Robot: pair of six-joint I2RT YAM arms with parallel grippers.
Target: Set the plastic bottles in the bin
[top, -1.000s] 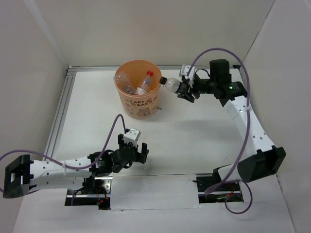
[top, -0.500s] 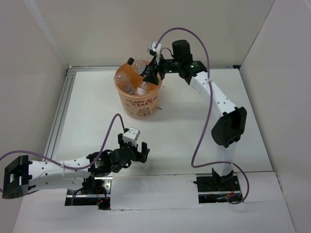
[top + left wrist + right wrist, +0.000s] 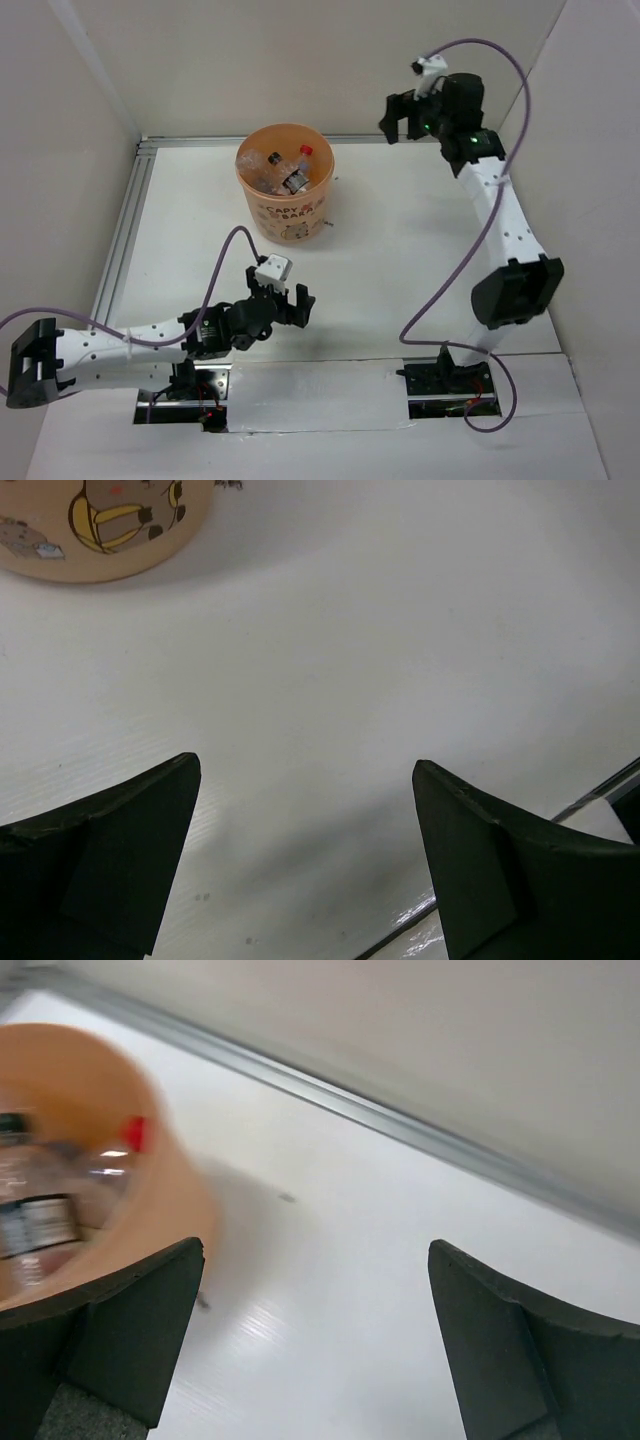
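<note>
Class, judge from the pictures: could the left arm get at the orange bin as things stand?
Probably yes. The left gripper is open and empty, pointing toward the bin, with only bare table between them. Nothing blocks the path, though whether the arm stretches that far is uncertain.

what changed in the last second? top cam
The right gripper carried a clear bottle from beside the bin to over it and let go. It then swung away to the far right, and is now open and empty. The bottle now lies in the bin with the others. The bin did not move. The left gripper shifted only slightly and is open and empty.
</note>
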